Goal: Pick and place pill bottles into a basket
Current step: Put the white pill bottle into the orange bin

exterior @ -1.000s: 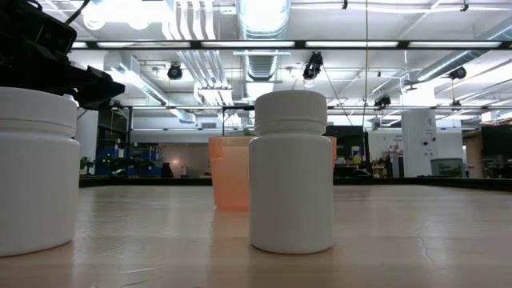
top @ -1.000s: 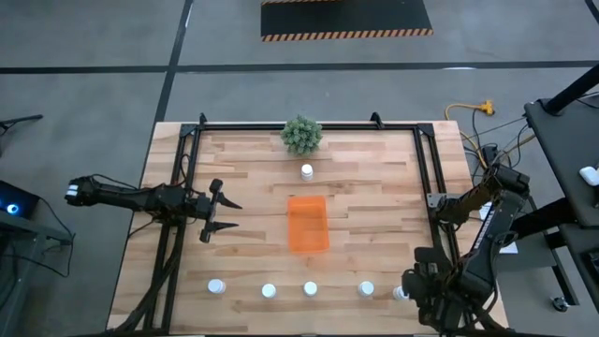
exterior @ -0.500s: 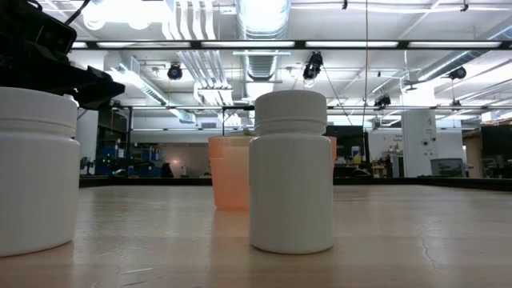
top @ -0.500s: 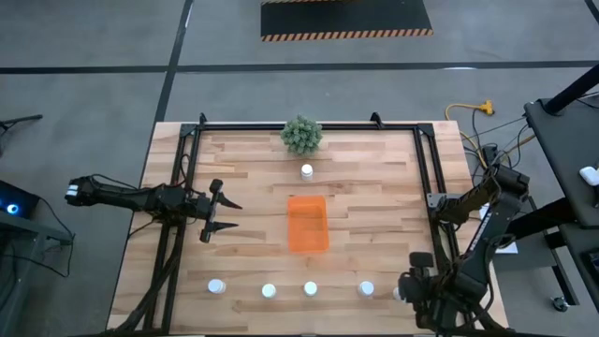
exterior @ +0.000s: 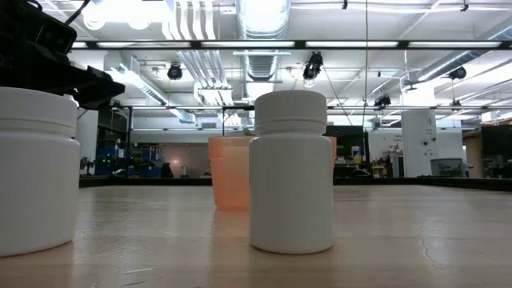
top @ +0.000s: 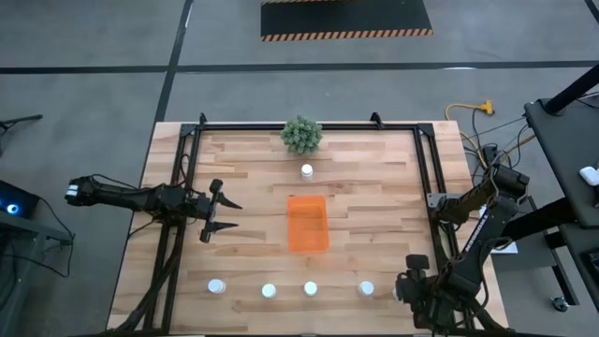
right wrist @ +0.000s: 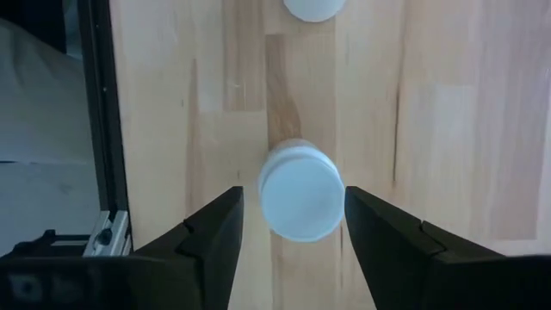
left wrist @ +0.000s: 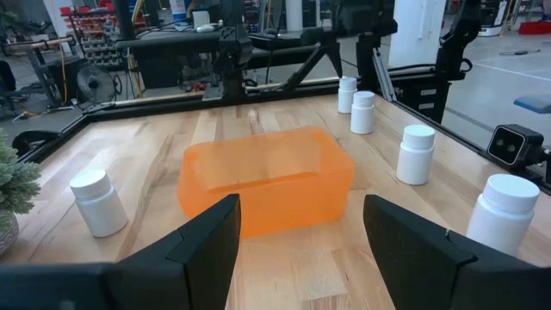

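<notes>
Five white pill bottles stand in a row near the table's near edge [top: 310, 288], and one more [top: 307, 171] stands behind the orange basket [top: 308, 223] at mid-table. The basket holds nothing. My right gripper [top: 404, 290] is open and points down over the row's rightmost bottle [right wrist: 301, 202]. Its fingers [right wrist: 215, 245] stand on either side of the cap; I cannot tell whether they touch it. My left gripper [top: 220, 212] is open and empty, level above the table to the left of the basket [left wrist: 267, 181].
A small green plant [top: 301, 135] stands at the far edge, behind the lone bottle. Black frame rails [top: 178, 187] run along the table's left, right and far sides. Bare wood lies between the basket and the near row. In the low view two bottles [exterior: 292, 172] stand before the basket [exterior: 230, 172].
My right gripper has edged a little toward the table's left over the rightmost bottle of the near row. The bottles and the basket have kept their places.
</notes>
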You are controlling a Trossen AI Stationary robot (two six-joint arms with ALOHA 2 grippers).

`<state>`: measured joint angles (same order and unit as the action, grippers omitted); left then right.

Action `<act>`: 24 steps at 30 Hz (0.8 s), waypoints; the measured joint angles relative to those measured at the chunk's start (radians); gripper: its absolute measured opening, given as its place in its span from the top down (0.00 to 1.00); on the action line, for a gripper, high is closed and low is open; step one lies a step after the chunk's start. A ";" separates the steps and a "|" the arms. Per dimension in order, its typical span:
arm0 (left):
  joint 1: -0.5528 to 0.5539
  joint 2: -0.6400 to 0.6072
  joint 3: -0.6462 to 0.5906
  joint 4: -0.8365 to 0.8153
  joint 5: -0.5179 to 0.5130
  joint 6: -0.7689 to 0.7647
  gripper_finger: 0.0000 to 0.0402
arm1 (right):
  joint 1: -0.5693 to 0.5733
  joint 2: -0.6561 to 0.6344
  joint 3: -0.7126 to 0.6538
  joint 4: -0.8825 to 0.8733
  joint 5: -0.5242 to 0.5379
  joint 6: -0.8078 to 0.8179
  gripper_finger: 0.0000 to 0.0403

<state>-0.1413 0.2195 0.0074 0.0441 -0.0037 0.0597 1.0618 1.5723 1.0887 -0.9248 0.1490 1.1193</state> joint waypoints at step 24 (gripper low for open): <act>0.000 0.000 0.000 0.000 0.000 0.000 0.43 | -0.016 0.000 -0.019 0.026 0.004 -0.017 0.52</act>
<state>-0.1415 0.2195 0.0075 0.0437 -0.0037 0.0597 1.0461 1.5723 1.0698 -0.8988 0.1526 1.1027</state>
